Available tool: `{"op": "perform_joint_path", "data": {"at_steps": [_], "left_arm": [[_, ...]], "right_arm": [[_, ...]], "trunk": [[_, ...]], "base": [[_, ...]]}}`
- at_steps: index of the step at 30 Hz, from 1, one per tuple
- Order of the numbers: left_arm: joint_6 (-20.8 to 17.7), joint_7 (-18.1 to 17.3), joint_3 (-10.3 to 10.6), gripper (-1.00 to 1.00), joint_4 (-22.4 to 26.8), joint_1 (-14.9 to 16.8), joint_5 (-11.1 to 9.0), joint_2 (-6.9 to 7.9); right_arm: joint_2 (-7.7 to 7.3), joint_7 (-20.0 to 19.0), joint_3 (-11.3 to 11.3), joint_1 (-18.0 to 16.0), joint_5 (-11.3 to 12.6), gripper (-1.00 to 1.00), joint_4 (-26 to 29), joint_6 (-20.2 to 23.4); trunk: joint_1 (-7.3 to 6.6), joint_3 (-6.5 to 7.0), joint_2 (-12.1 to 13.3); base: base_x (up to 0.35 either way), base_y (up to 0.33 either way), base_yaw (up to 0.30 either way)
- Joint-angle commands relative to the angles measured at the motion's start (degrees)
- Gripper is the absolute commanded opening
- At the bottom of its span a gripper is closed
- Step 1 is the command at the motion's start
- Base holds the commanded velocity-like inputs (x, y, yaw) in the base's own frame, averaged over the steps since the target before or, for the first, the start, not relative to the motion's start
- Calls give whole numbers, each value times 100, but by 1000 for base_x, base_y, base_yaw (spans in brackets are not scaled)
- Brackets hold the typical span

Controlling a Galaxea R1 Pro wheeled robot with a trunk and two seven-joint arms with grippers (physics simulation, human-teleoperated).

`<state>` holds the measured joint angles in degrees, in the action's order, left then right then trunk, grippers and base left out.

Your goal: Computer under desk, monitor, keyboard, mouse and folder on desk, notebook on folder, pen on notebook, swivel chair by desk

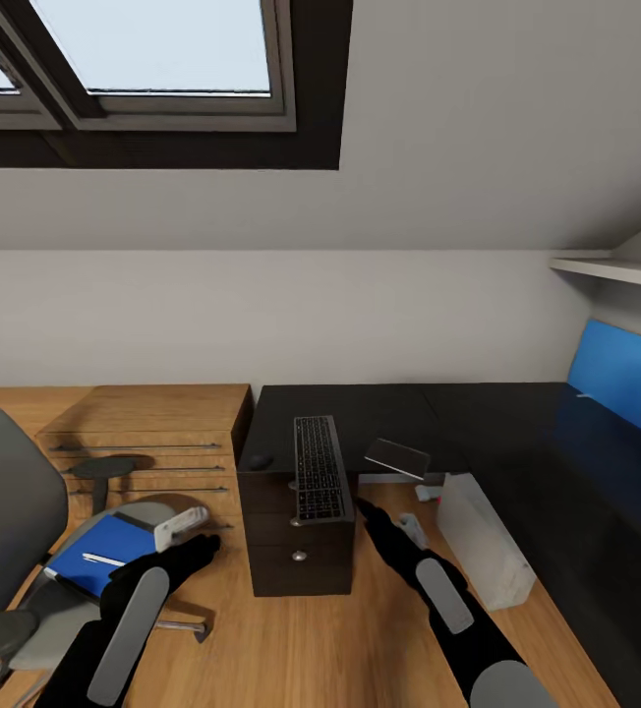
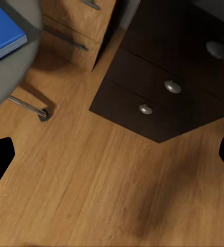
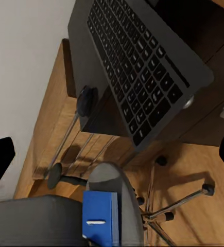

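At the left stands the swivel chair [image 1: 11, 511] with its grey seat and tall back. The blue folder [image 1: 104, 553] lies on the seat, and the thin white pen [image 1: 104, 560] lies on top of the folder. The left gripper [image 1: 185, 526] hangs in the air near the front of the chair seat, over the wood floor [image 2: 91, 190]. In the left wrist view its two fingers sit far apart at the edges, so it is wide open and holds nothing.

Behind the chair is a light wooden chest [image 1: 153, 433] with long bar handles. Next to it is the black desk [image 1: 379, 418] with its drawers and round silver knobs [image 2: 172, 86]. The small black mouse [image 1: 261, 459] sits on the desk, just beside the keyboard [image 1: 319, 468]. The keyboard lies on the desk above the drawers, and its near end sticks out past the desk edge.

The right gripper [image 1: 408, 523] hangs in front of the desk. Its fingers are also spread wide, and it holds nothing. Just to its right the pale computer [image 1: 483, 539] stands on the floor, at the desk's edge.
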<state>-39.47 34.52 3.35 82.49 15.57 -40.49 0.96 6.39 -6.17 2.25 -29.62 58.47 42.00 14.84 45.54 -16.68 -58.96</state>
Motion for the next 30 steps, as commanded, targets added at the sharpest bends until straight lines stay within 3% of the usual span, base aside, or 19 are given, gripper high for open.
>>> {"op": "perform_joint_path", "data": {"at_steps": [1, 6, 10, 27, 30], "left_arm": [[-4, 58, 11, 100, 17, 5, -57, 5], [-13, 55, 20, 100, 220, 7, -61, 1], [-17, 55, 24, 100, 398, 7, -64, -4], [-12, 90, 260, 100, 426, 7, -62, -8], [-170, 90, 270, 100, 377, 7, -66, -23]], "right_arm": [[-3, -85, -5, -3, 51, 100, -2, 57], [-50, -487, -12, 0, 110, 100, -14, 179], [-74, -1068, -14, 9, 117, 100, -15, 186], [-32, -1340, 67, 33, 55, 100, -329, 220], [10, -1355, 257, 94, 51, 100, -354, 202]], "trunk": [[1, -7, -5], [22, -25, -45], [110, -97, -206], [484, -402, -887], [550, -456, -1008]], "base": [[0, 0, 0], [0, 0, 0], [0, 0, 0], [0, 0, 0], [0, 0, 0]]}}
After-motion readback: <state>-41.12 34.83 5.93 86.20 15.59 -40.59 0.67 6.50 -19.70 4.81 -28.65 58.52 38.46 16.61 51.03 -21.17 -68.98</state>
